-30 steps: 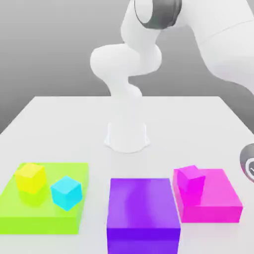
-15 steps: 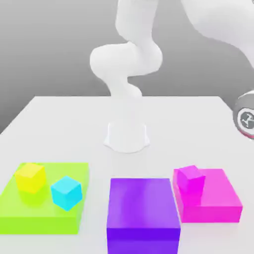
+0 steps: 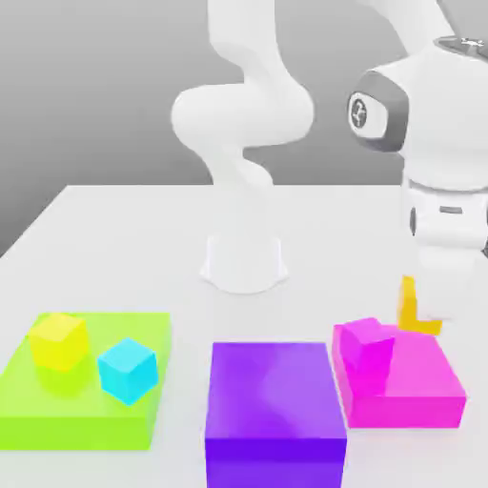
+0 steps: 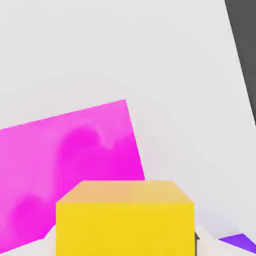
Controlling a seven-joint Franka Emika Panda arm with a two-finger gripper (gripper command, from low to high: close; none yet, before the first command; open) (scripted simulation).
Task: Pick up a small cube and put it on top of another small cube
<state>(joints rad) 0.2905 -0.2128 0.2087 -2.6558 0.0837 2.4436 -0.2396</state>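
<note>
the magenta cube sits on the pink block, blocking one corner; the rest of its top is bare.

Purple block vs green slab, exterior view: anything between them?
Nothing: in the exterior view the strip between the green slab and the purple block is bare white table.

A white surface carries three flat coloured platforms along its near edge. A lime-green platform lies toward the exterior view's left, a purple platform sits in the middle, and a magenta platform lies just beside it on the exterior view's right. A plain grey backdrop rises behind the surface.
</note>
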